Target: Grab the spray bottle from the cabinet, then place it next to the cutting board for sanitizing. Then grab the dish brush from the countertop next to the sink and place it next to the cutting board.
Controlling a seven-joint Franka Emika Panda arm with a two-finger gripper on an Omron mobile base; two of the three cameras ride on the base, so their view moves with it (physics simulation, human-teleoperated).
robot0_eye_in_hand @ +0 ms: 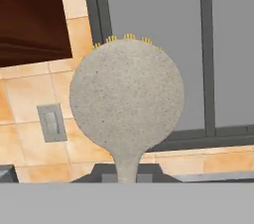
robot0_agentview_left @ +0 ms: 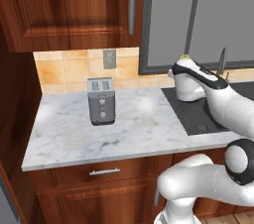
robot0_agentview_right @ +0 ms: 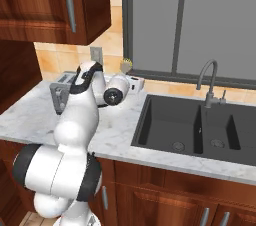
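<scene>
My gripper (robot0_eye_in_hand: 127,175) is shut on the dish brush (robot0_eye_in_hand: 127,106), holding it by the thin handle. Its round pale speckled head stands upright before the window, with yellow bristles peeking over the far edge. In the base views the brush (robot0_agentview_left: 184,58) (robot0_agentview_right: 126,62) is lifted above the white marble countertop (robot0_agentview_left: 139,124), between the toaster and the dark sink (robot0_agentview_right: 200,125). The gripper (robot0_agentview_left: 182,65) (robot0_agentview_right: 130,74) points roughly level there, toward the window. The cabinet (robot0_agentview_left: 74,5) hangs at the upper left with its door closed. The spray bottle and the cutting board are out of view.
A grey toaster (robot0_agentview_left: 101,101) stands on the counter at the left. A slim tap (robot0_agentview_right: 210,77) rises behind the sink. A wall outlet (robot0_agentview_left: 109,58) sits on the tan tiles, and a large window (robot0_agentview_right: 200,20) is above the sink. A tall wooden panel bounds the counter's left end.
</scene>
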